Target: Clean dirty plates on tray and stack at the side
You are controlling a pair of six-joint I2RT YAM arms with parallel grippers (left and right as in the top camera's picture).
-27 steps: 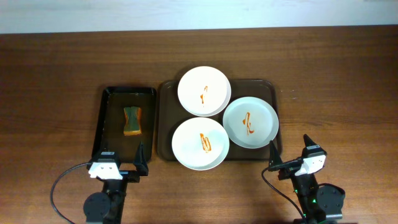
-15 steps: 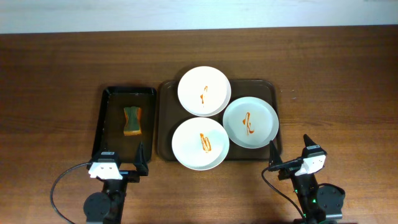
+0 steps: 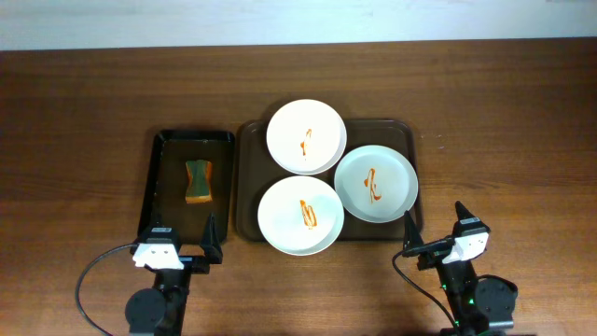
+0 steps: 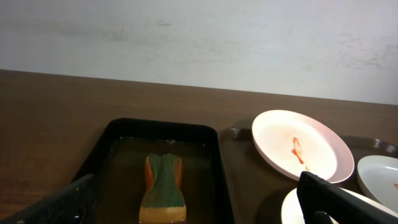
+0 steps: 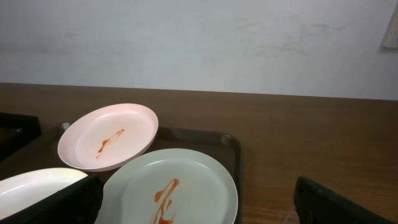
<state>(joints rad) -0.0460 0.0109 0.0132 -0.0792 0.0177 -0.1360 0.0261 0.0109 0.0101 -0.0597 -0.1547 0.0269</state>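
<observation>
Three white plates lie on the dark brown tray (image 3: 247, 177), each with an orange-red squiggle: a back one (image 3: 306, 137), a front one (image 3: 300, 217) and a right one (image 3: 375, 184). They overlap at their rims. My left gripper (image 3: 184, 245) is open and empty near the front edge, its fingertips over the front end of the black tray. My right gripper (image 3: 437, 227) is open and empty in front of the right plate (image 5: 169, 191). The back plate also shows in the left wrist view (image 4: 303, 146) and the right wrist view (image 5: 108, 136).
A narrow black tray (image 3: 159, 173) left of the brown tray holds a green and orange sponge (image 3: 199, 180), which also shows in the left wrist view (image 4: 163, 188). Bare brown table lies to the right of the brown tray and along the back. A pale wall stands behind.
</observation>
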